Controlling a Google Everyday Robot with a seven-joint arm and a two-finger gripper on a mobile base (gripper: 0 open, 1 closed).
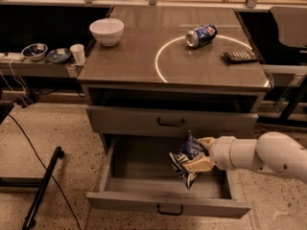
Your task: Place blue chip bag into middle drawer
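Gripper: the gripper (199, 154) is over the open middle drawer (134, 201), right of the drawer's centre, on a white arm (268, 155) that comes in from the right.
Gripper state: clamped on the blue chip bag (185, 158), with one tan finger (197, 165) under it and the other above.
Blue chip bag: held at the left tip of the gripper, crumpled, striped end hanging lowest, inside the outline of the drawer.
Bag contact: cannot tell whether the bag touches the drawer floor.
Middle drawer: pulled out beneath the gripper; its front panel and dark handle (170, 210) lie below the gripper and to its left.
Upper drawer: the upper drawer (124, 119) is closed, just above the gripper.
Cabinet top: the cabinet top (134, 61) is well above the gripper and carries a white ring (158, 63).
Soda can: the soda can (201, 35) lies on its side on the ring line, straight up from the gripper.
Bowl: the white bowl (106, 31) stands upright, far up and left of the gripper.
Flat dark object: the flat dark object (240, 56) is up and right of the gripper, near the cabinet's right edge.
Side shelf: the side shelf (29, 67) is far left of the gripper and holds two small dishes (34, 51) and a white cup (76, 53).
Floor: a black cable (33, 147) lies far left of the gripper.
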